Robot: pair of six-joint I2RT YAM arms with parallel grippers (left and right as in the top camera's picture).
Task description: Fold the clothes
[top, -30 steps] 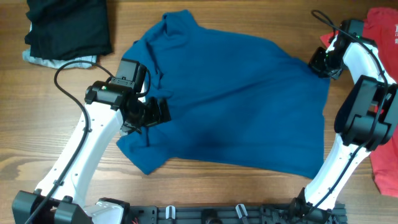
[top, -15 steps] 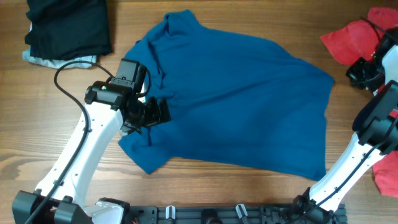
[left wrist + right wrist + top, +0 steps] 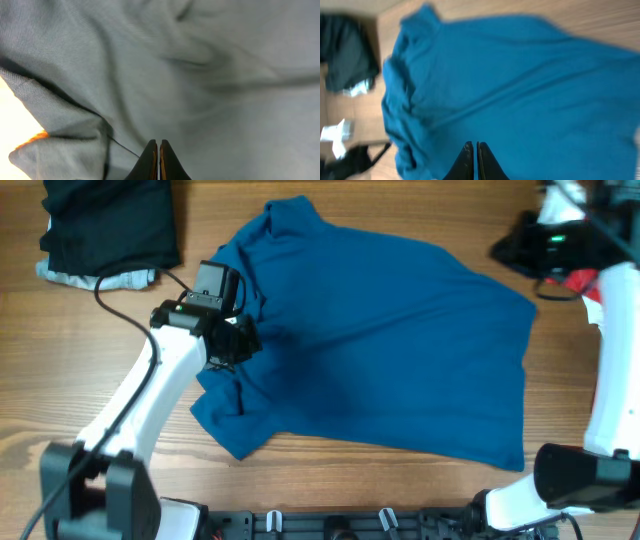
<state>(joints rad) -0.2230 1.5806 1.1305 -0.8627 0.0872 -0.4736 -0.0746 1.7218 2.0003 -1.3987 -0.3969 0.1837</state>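
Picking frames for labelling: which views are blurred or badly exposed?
Overhead: blue shirt sharp, right arm smeared by motion. Left wrist: shirt looks washed-out grey, lower-left corner blown out white. Right wrist: whole picture blurred, edges soft.

The overhead camera looks straight down from high up. It takes in most of the wooden worktop [image 3: 400, 210], the whole blue shirt [image 3: 390, 350], the black clothes [image 3: 105, 225] in one corner and both arms.

The left wrist camera sits very close to the blue shirt. Folds of cloth fill nearly all of its view. The tips of the left hand [image 3: 158, 146] poke up at the bottom middle.

The right wrist camera is high up, far from the cloth. It looks down past the tips of the right hand [image 3: 472, 146], and its view is blurry. Like the overhead view, it shows most of the shirt and the black clothes.
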